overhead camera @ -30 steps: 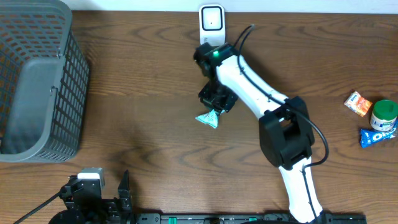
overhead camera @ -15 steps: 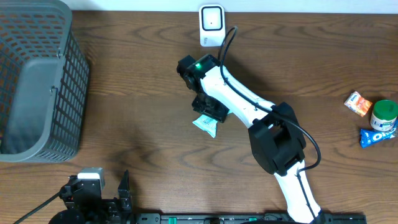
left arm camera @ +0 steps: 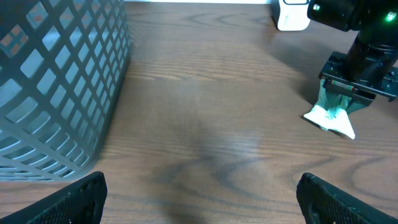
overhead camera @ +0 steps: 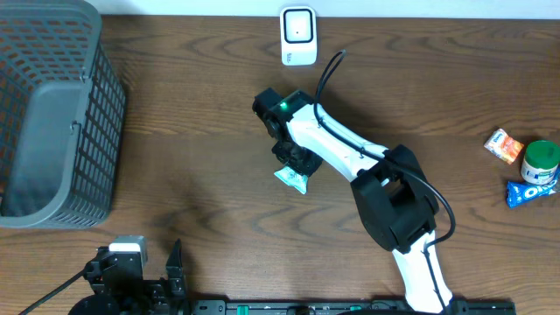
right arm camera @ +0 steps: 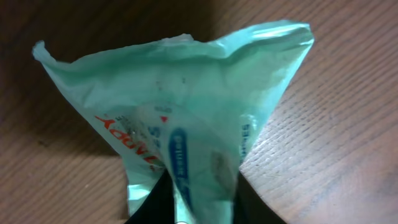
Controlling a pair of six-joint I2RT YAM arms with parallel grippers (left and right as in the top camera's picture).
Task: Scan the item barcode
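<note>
The right arm (overhead camera: 350,149) of a two-armed robot reaches over a dark wooden worktop (overhead camera: 192,131), its jaws clamped on the top of a mint-green snack packet (overhead camera: 291,179). The packet hangs near the middle of the worktop, below and slightly left of the white barcode scanner (overhead camera: 298,35), which stands at the far edge, well apart from it. From the left wrist camera, the packet (left arm camera: 329,118) fans out beneath the black jaws, its pale lower edge down at the wood; whether it touches cannot be told. The right wrist camera looks straight onto the crinkled wrapper (right arm camera: 186,124), pinched at its narrow end between the two fingers, with red and blue print on its face that is too blurred to read.

The left arm is held raised at the near edge, its jaws spread wide and holding nothing, one black fingertip (left arm camera: 68,199) showing in each bottom corner of its own view. A grey plastic mesh basket (overhead camera: 105,105) occupies the far left corner. At the right edge lie a small orange box (overhead camera: 505,145), a green-lidded jar (overhead camera: 540,161) and a blue Oreo packet (overhead camera: 531,192), close together.
</note>
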